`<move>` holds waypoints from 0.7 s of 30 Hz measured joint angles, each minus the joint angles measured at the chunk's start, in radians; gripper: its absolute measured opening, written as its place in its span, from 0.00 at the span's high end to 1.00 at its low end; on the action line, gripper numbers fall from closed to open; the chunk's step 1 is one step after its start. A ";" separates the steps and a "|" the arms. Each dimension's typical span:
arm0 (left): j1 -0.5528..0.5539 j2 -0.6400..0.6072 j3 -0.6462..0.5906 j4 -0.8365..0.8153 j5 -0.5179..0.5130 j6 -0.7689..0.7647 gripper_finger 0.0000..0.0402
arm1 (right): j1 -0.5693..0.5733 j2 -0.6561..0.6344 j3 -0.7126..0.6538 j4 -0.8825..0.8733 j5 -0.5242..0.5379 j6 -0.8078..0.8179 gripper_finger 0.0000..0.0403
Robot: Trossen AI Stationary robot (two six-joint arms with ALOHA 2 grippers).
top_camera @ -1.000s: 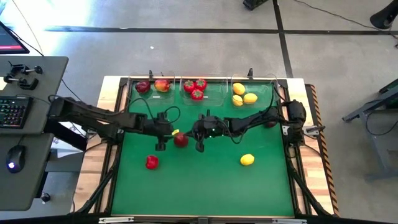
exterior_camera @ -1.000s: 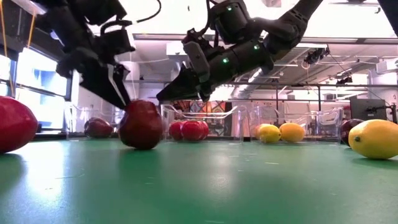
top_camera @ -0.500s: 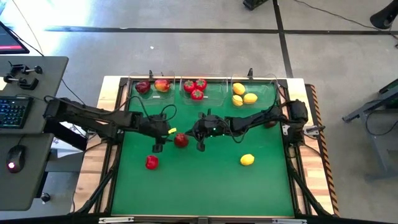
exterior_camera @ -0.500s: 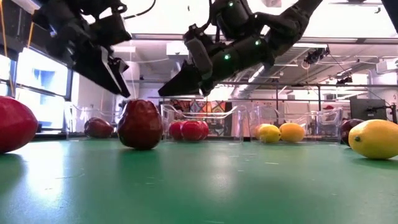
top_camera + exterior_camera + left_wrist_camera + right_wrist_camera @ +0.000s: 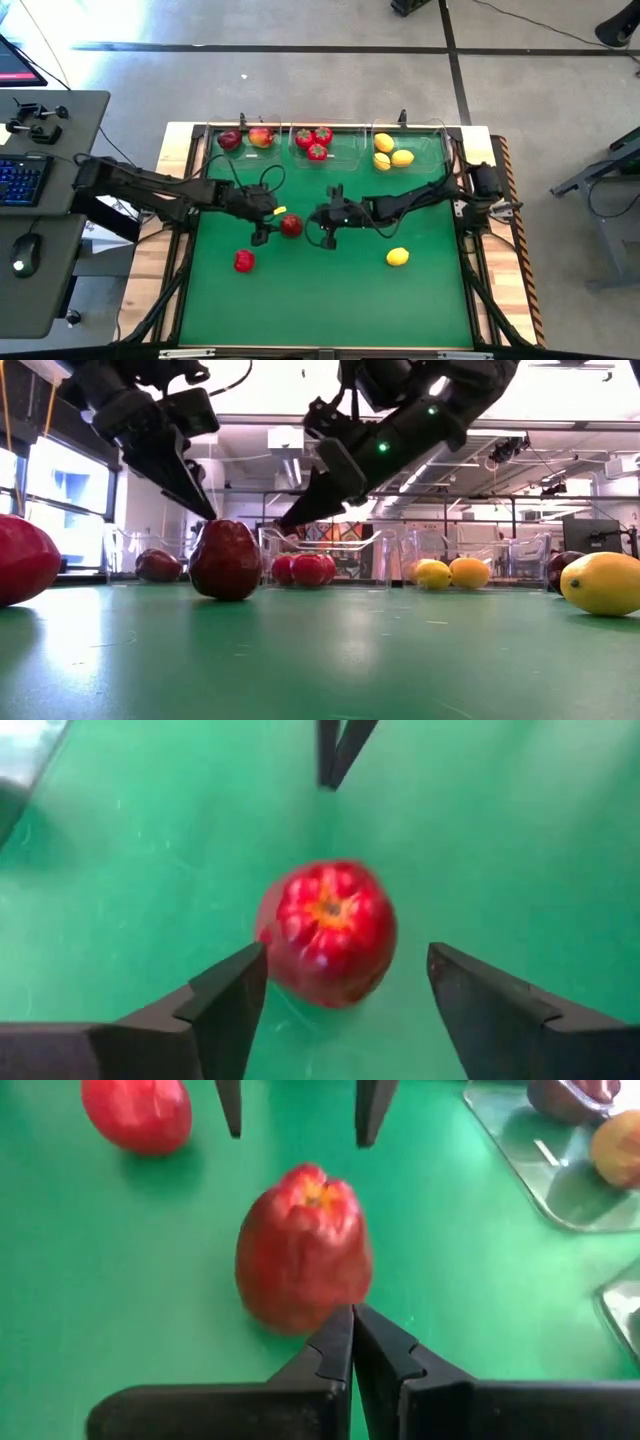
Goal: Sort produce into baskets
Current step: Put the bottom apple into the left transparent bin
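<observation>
Bright, even overhead light is cast across the green mat [image 5: 330, 280], and only soft, short shadows are seen under the fruit. In the low view, ceiling lamps and a window at the left are blown out. The dark red apple [image 5: 327, 932] is rendered blurred in the left wrist view.

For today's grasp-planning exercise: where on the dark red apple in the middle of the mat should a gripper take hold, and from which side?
Grip the dark red apple across its rounded belly, coming down from above. It stands upright, stem dimple up, tapering toward the base. The open left gripper already faces it; the right gripper is shut beside it.
</observation>
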 joint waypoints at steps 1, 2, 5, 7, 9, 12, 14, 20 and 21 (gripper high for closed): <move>0.001 0.013 0.011 -0.008 0.000 0.008 0.32 | 0.008 0.000 0.000 -0.013 0.020 0.000 1.00; 0.001 0.025 0.026 -0.010 0.000 0.020 0.31 | 0.016 0.000 0.000 -0.021 0.037 0.000 1.00; 0.001 0.059 0.083 -0.041 0.000 0.068 0.31 | 0.035 0.000 0.000 -0.046 0.068 0.000 1.00; 0.004 0.093 0.124 -0.081 0.000 0.090 0.30 | 0.046 -0.001 0.000 -0.065 0.092 0.000 1.00; 0.014 0.127 0.161 -0.129 0.000 0.110 0.30 | 0.057 -0.004 0.000 -0.074 0.102 0.000 1.00; 0.028 0.184 0.204 -0.186 -0.001 0.142 0.30 | 0.071 -0.008 0.000 -0.094 0.118 0.000 1.00; 0.033 0.216 0.227 -0.201 -0.004 0.164 0.30 | 0.077 -0.008 0.000 -0.109 0.119 0.001 1.00; 0.034 0.284 0.285 -0.211 -0.001 0.210 0.30 | 0.096 -0.008 0.000 -0.143 0.152 0.002 1.00; 0.035 0.296 0.289 -0.215 0.006 0.216 0.30 | 0.098 -0.008 0.000 -0.143 0.153 0.001 1.00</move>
